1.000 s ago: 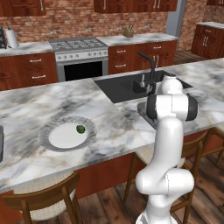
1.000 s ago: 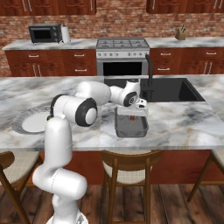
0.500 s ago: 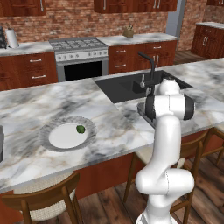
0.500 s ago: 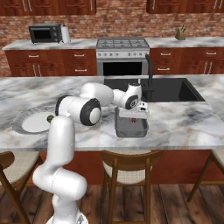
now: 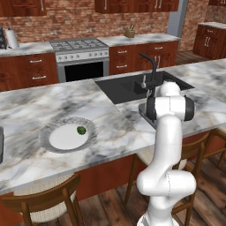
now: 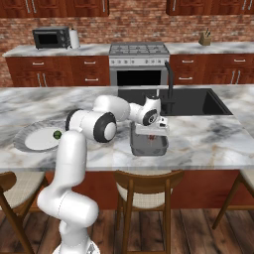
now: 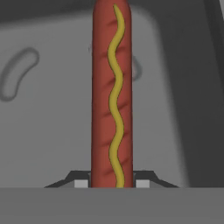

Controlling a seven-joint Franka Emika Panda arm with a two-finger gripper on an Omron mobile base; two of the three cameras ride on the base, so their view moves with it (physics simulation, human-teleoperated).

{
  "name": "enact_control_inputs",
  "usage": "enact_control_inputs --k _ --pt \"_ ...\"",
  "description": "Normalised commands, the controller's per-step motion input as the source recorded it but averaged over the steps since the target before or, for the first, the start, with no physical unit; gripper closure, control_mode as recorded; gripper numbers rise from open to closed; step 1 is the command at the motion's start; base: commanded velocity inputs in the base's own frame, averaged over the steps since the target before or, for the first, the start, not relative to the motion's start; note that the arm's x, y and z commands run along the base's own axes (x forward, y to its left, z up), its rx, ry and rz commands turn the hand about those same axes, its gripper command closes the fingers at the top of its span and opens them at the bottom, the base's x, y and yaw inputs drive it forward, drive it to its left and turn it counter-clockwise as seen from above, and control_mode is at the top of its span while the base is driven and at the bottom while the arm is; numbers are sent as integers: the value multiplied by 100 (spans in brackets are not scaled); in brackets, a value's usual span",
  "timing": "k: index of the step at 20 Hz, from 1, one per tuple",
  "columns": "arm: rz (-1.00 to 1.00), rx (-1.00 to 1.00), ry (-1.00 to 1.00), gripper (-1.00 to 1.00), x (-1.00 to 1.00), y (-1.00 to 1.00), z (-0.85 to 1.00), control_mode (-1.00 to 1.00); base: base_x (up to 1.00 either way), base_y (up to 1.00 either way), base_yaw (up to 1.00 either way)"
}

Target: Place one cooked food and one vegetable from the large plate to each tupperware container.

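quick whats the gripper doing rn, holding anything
Gripper: shut on the sausage, holding it over the tupperware container.

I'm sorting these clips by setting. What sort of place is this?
A rendered home kitchen, it seems: a gas stove against a brick wall, a black sink set in a marble counter, and a microwave.

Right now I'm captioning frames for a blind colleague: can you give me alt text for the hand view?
A reddish-brown sausage with a wavy yellow line of mustard runs up the middle of the picture, clamped at its lower end in the gripper. Behind it lies the dark grey floor of a tupperware container with rounded corners.
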Motion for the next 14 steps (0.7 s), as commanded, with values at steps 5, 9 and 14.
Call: enact_control_inputs --k 5,9,14 --pt "0 0 0 -100 0 0 -1 -100 0 0 0" --pt "0 0 0 -100 0 0 0 -100 0 0 0" --pt "0 0 0 -100 -5 1 8 -100 0 0 0"
